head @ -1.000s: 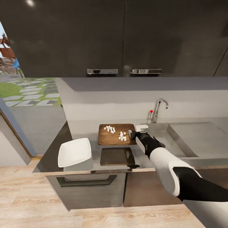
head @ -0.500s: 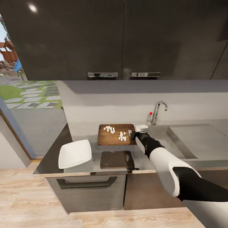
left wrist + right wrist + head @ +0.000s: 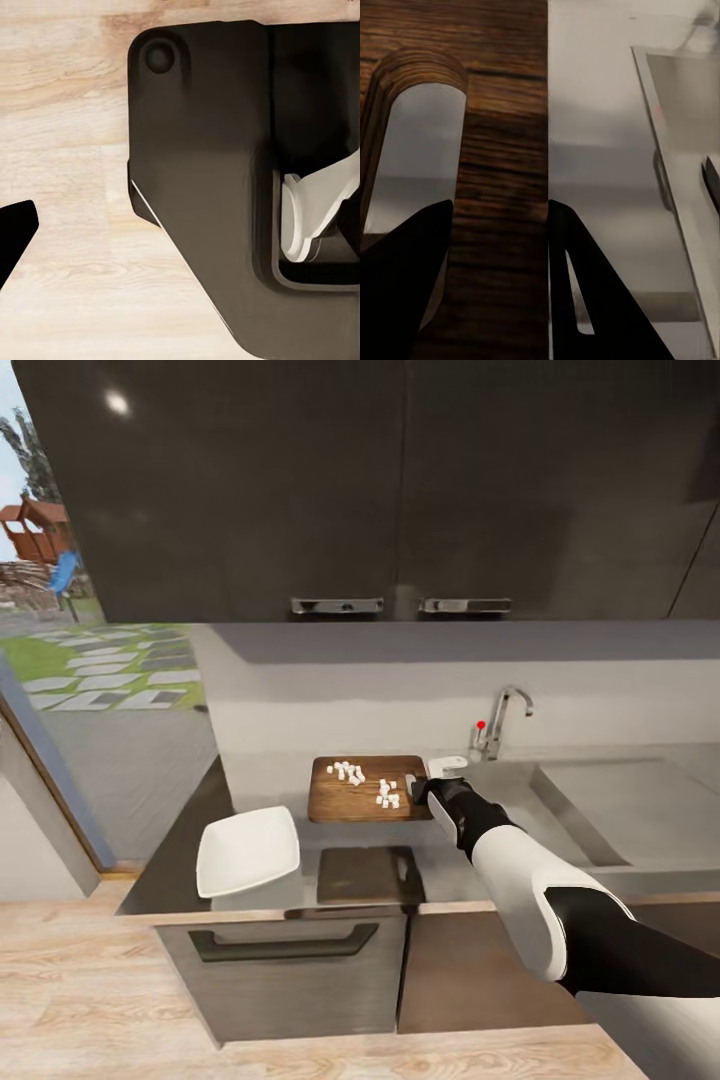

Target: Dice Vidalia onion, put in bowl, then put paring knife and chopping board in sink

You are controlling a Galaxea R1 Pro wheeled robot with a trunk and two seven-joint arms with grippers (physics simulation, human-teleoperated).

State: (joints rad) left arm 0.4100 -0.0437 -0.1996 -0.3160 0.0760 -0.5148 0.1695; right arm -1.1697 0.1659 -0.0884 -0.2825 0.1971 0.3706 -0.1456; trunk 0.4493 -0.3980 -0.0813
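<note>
At the chopping board's [image 3: 362, 788] sink-side short edge, the right tool [image 3: 499, 225] clamps the strip beside the handle slot, the board held lengthwise leftward above the counter [image 3: 470, 860], white bowl [image 3: 248, 849] nearer left.

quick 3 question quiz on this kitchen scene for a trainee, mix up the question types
1. True or false: the diced onion is already in the bowl.
2. What do the right gripper jaws straddle? A) tap B) chopping board end by its handle slot C) bowl
3. Fill in: the bowl sits near the countertop's ___ edge.

Key: 1 false, it lies on the board; 2 B; 3 front.
</note>
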